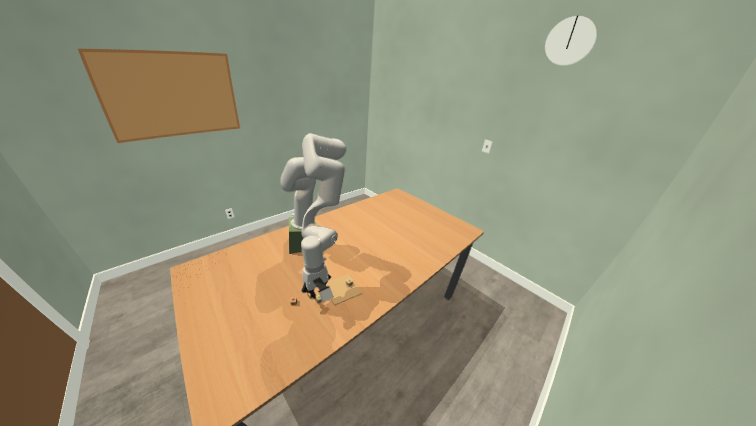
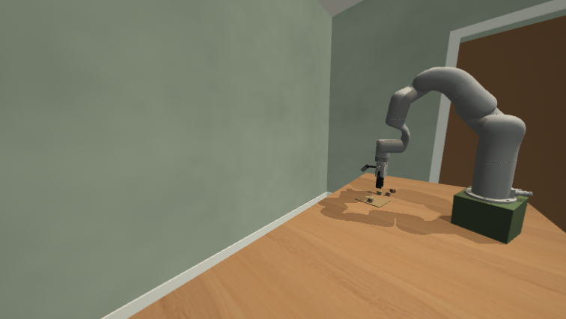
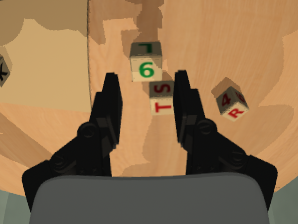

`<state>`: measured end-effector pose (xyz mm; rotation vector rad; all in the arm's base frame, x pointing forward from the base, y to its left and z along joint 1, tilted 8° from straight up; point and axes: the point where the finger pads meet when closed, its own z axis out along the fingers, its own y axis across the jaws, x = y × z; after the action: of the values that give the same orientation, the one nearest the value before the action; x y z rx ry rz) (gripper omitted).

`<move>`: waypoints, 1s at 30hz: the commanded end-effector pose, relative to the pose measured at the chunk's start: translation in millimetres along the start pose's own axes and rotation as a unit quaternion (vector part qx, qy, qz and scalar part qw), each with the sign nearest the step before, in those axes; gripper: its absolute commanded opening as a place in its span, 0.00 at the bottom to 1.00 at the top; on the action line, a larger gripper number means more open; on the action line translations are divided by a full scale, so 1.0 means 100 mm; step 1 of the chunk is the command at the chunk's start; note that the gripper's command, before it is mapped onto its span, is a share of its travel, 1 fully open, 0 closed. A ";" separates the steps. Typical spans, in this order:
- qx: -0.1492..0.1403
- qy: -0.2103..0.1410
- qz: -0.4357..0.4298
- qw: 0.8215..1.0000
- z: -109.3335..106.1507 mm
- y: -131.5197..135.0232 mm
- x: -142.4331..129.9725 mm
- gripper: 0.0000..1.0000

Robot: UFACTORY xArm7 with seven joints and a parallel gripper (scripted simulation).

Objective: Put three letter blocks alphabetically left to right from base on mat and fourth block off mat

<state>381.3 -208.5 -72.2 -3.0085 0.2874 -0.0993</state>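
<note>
In the wrist view my gripper [image 3: 146, 86] is open and holds nothing. A block with a green 6 and a green L [image 3: 147, 63] lies on the bare table just beyond and below my fingertips, clear of both fingers. A block with a red T and S [image 3: 161, 98] touches its near right corner, beside my right finger. A third block with red marks [image 3: 230, 102] lies tilted further right. The tan mat [image 3: 43, 50] lies to the left, with a fourth block [image 3: 3, 70] on it, cut off by the frame edge. In the exterior view, my gripper [image 2: 379, 183] hangs above the blocks beside the mat [image 2: 373, 202].
The arm's green base [image 2: 489, 213] stands on the same table, away from the mat. In the top view, the table's front edge [image 1: 349, 343] runs a short way beyond the mat [image 1: 343, 291]. A red-marked block [image 1: 294, 301] lies left of the gripper there.
</note>
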 end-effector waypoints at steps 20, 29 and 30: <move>-0.001 -0.001 0.000 1.000 -0.41 0.00 0.00 1.00; -0.001 -0.001 0.000 1.000 -0.41 0.00 0.00 1.00; -0.001 -0.001 0.000 1.000 -0.41 0.00 0.00 1.00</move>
<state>377.4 -212.2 -33.2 -3.0092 0.2871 -0.0900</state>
